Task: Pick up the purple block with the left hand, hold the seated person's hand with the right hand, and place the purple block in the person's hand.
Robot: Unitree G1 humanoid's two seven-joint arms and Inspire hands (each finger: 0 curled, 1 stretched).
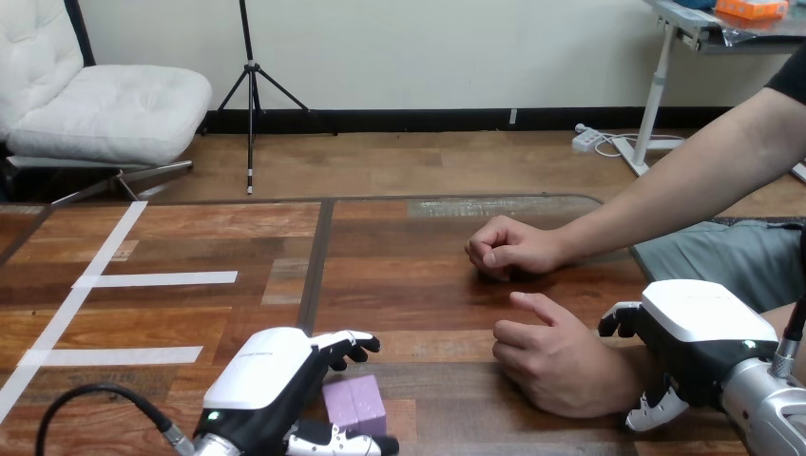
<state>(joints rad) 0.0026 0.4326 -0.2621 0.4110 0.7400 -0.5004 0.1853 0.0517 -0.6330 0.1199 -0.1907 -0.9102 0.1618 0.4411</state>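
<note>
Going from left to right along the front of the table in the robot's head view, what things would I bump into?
white tape strips → left hand → purple block → the person's nearer hand → right hand

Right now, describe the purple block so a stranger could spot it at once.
Look at the wooden table and follow its near edge to the left of centre, where the left robot hand rests. The purple block sits right beside that hand, on its right side. It is the only purple thing on the table, a plain cube next to black-and-white machinery.
</note>
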